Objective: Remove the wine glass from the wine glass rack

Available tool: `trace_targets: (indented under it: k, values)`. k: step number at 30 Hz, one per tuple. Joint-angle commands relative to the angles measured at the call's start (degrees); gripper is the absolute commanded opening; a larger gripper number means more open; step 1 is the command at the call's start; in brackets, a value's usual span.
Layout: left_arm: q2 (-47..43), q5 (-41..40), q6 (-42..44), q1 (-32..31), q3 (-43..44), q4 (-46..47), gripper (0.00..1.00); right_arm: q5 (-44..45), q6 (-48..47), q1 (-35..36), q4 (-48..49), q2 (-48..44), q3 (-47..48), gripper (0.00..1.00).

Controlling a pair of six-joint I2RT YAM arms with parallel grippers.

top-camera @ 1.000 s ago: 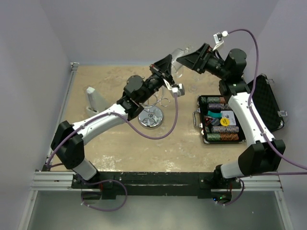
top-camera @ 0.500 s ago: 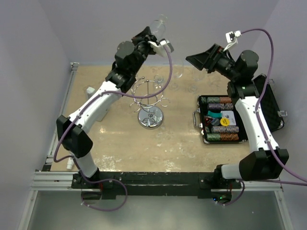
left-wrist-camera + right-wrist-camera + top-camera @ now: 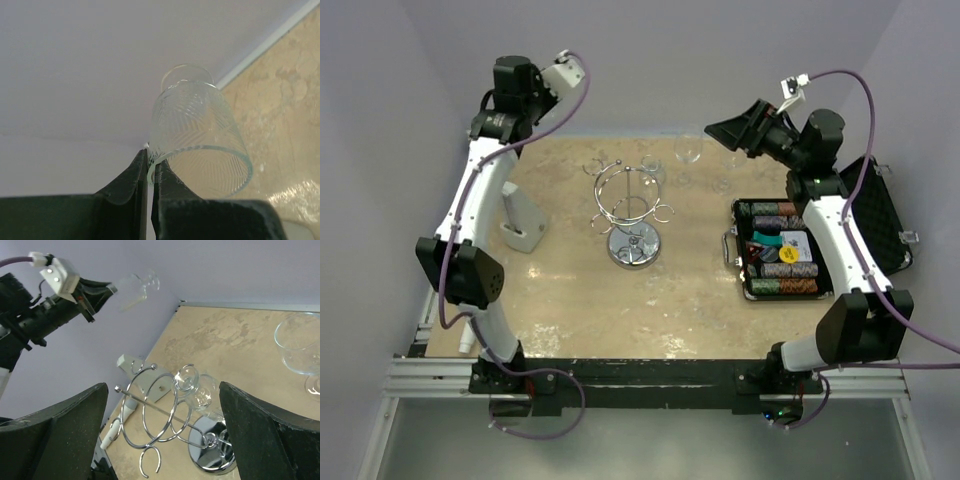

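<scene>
While the rack (image 3: pixel 632 205) stands mid bench (image 3: pixel 580 300) with a second glass (image 3: pixel 187 380) hanging on it, the right fingers (image 3: pixel 65 430) gape wide, empty, over the far right; the left fingers (image 3: pixel 125 185), pinched on the ribbed glass (image 3: pixel 197 135) at its rim, hold it high by the far-left wall.

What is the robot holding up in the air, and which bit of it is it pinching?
The left fingers pinch a wine glass by the rim of its bowl. The right fingers are open, holding nothing.
</scene>
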Motion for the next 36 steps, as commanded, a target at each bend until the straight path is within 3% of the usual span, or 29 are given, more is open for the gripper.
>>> trace_targets:
  k: [1,4,10,18,36]
  values:
    - [4.1,7.6,-9.7,5.7,9.1,-17.4,0.0,0.7,-0.6,-0.3,3.5,-0.5,-0.7,0.98]
    - [8.9,13.4,-13.6,8.6,13.3,-24.6,0.0,0.6,-0.7,-0.3,3.2,-0.4,-1.0,0.98]
    - [15.2,17.8,-15.7,10.9,14.6,-28.7,0.0,0.7,-1.0,-0.3,3.0,-0.6,-1.6,0.98]
    - [24.4,12.8,-9.7,10.9,20.7,-34.7,0.0,1.8,-2.0,-0.6,2.2,-1.5,-2.5,0.98]
    - [29.2,9.0,-5.5,10.6,22.8,-39.7,0.0,1.9,-1.9,-1.2,2.2,0.1,-2.6,0.98]
